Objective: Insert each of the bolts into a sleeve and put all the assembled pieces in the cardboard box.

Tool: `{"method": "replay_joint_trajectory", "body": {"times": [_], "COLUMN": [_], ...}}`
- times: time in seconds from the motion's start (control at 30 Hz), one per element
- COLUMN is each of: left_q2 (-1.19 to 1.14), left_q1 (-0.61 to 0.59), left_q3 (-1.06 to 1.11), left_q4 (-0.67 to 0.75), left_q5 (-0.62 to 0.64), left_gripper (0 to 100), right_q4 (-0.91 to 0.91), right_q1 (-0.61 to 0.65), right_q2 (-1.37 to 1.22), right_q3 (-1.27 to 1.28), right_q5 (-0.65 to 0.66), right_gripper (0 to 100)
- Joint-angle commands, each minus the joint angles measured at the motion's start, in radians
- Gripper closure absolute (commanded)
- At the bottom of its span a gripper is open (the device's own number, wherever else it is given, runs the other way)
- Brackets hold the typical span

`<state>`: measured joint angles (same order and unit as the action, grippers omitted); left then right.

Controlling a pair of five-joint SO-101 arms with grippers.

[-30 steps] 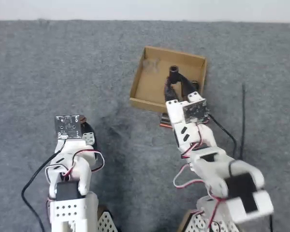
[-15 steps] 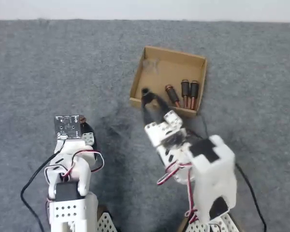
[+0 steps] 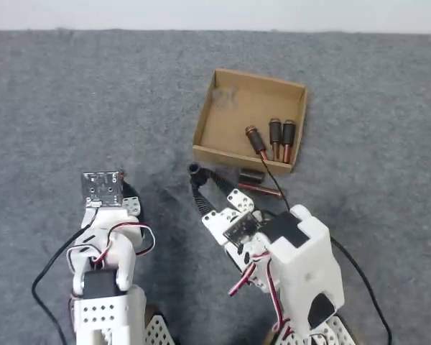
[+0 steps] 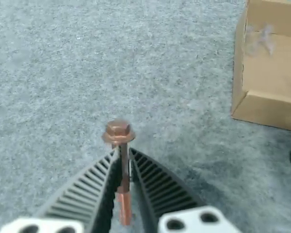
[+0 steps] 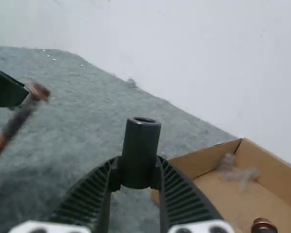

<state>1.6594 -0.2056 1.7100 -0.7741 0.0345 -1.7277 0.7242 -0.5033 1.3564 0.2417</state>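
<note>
Left fingers [image 4: 87,189] are clenched on a bolt [image 4: 119,132]. The shank is pinched between them, the hex head pokes out just past the tips, and the threaded end trails back toward the wrist. Right fingers [image 5: 87,194] are grasping a sleeve [image 5: 141,145], gripped around its lower half, with the open bore standing clear beyond the tips. Both parts are up off the surface [image 3: 72,93], so this looks like the mating step, one part in each arm.

From the right wrist, the bolt hangs off to one side of the sleeve, well apart and not lined up with it. The box [image 3: 233,157] sits beyond the right fingers, near them, with three assembled pieces [image 3: 273,140] lying side by side inside. Between those fingers and the box, a loose sleeve [image 3: 251,176] and a loose bolt [image 3: 260,190] lie next to each other on the surface, so I'd say there's one more pair to do after this one.

The next move calls for closing the gap. The bolt's free end has to turn toward the bore and come onto the same axis as the sleeve, then slide in. The head end is the one leading right now, so the left wrist likely needs a reorientation first. Any tilt between the two parts and the tip will catch on the sleeve's rim.
</note>
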Motion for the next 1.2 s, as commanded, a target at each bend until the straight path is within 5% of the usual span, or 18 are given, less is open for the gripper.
{"method": "replay_joint_trajectory", "body": {"times": [0.0,0.7,1.17], "left_q2": [0.031,0.037,-0.103], "left_q1": [0.0,-0.002,-0.057], "left_q3": [-0.018,-0.028,-0.381], "left_q4": [0.003,-0.041,-0.203], "left_q5": [-0.003,-0.002,0.051], "left_gripper": [99,99,99], "right_q4": [-0.031,-0.016,0.03], "right_q1": [0.022,0.018,0.022], "right_q2": [0.09,0.234,0.232], "right_q3": [0.041,0.275,0.275], "right_q5": [0.014,-0.074,-0.077], "right_gripper": [98.8,99.1,99.1]}}
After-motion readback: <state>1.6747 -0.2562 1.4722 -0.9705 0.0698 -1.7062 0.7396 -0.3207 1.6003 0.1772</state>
